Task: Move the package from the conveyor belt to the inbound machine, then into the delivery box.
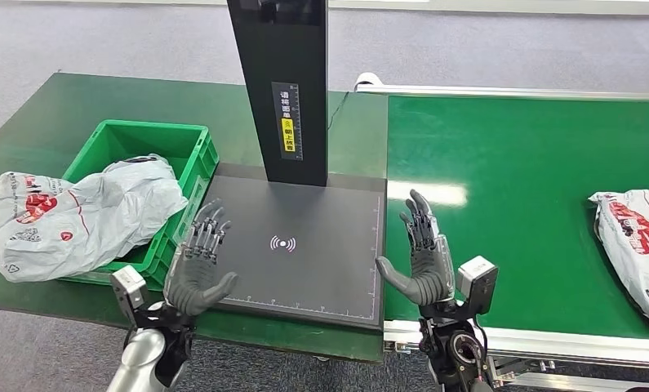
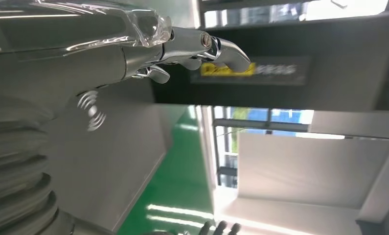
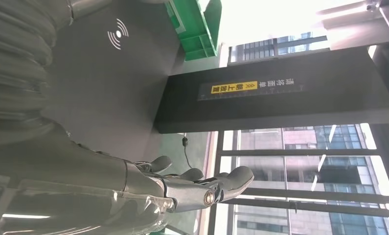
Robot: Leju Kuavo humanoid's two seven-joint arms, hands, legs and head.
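A white plastic package (image 1: 635, 245) with red print lies on the green conveyor belt (image 1: 517, 188) at the far right. The inbound machine is a dark flat scan pad (image 1: 304, 269) with a black post (image 1: 284, 82) behind it. Its pad (image 3: 109, 88) and post (image 3: 280, 93) also appear in the right wrist view. The green delivery box (image 1: 153, 151) stands left of the pad, with another white package (image 1: 80, 216) draped over its near-left rim. My left hand (image 1: 197, 265) hovers open over the pad's left edge. At the pad's right edge my right hand (image 1: 423, 253) is open, fingers up.
The scan pad and box sit on a green table (image 1: 43, 122). A metal rail (image 1: 549, 339) edges the conveyor's near side. Grey floor lies beyond the table. Windows and buildings fill the background of the right wrist view.
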